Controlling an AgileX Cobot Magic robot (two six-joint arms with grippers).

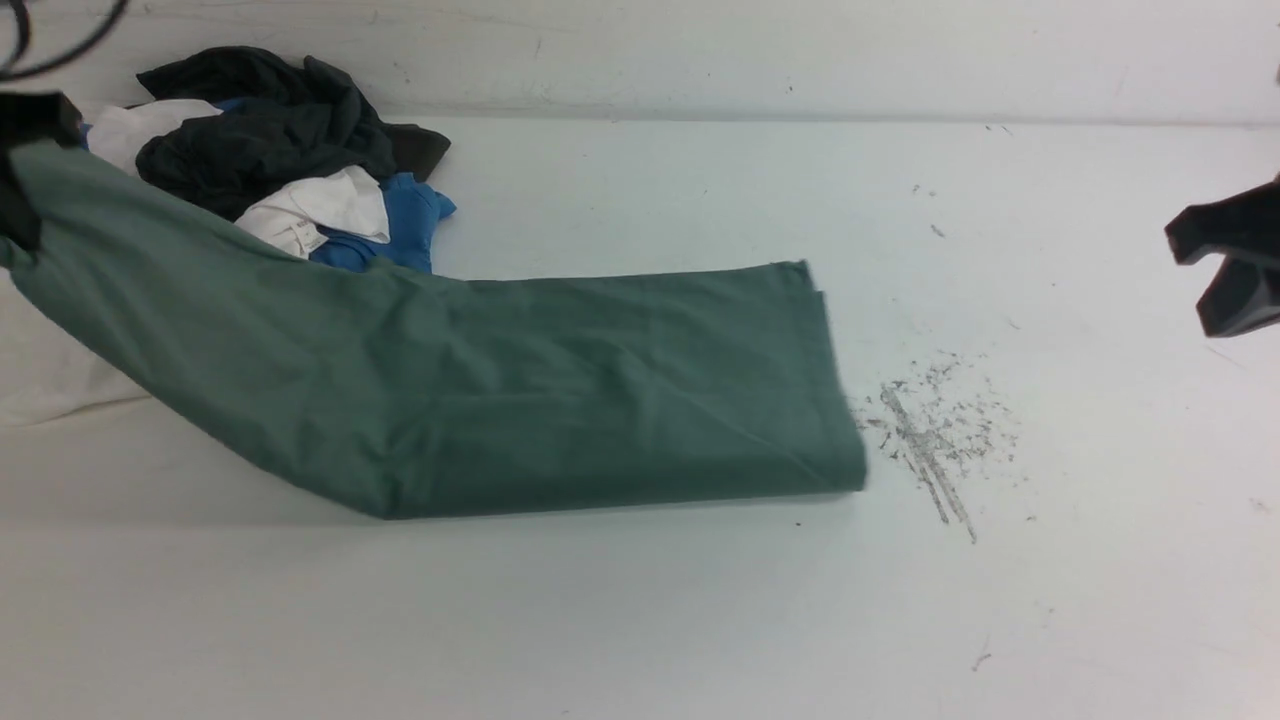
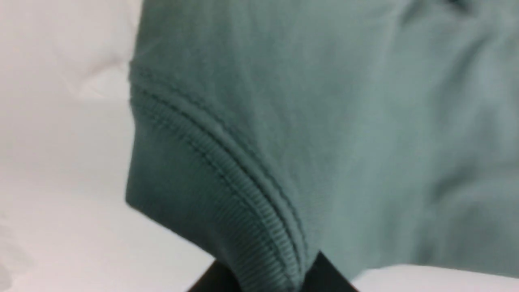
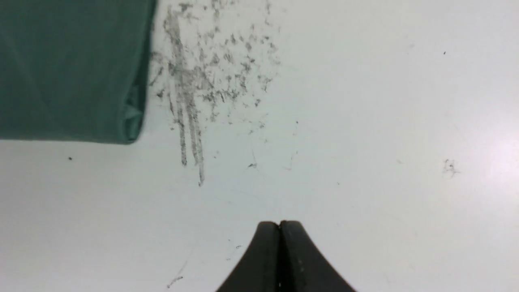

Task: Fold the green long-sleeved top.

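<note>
Left hand is pinched onto the ribbed edge of the green long-sleeved top, with rib fabric bunched between its dark fingers in the left wrist view; in the front view it sits at the far left, lifting that end off the white surface. Right hand hangs over bare surface on the right, its fingers pressed together and holding nothing, well apart from the garment.

The top lies as a long folded band across the middle of the surface, its right end flat and squared, its left end raised and slanting up to the left hand. Judged from its drape, the fabric is soft, light and limp: it will sag wherever unsupported and layers may slide apart. Recommended grip points are the ribbed edge, already held, and the layered corners of the right end.

A pile of other garments, dark, white and blue, sits just behind the lifted portion at rear left; the top overlaps its front and could drag it. A patch of grey scuff marks lies just beside the right end and obstructs nothing.
</note>
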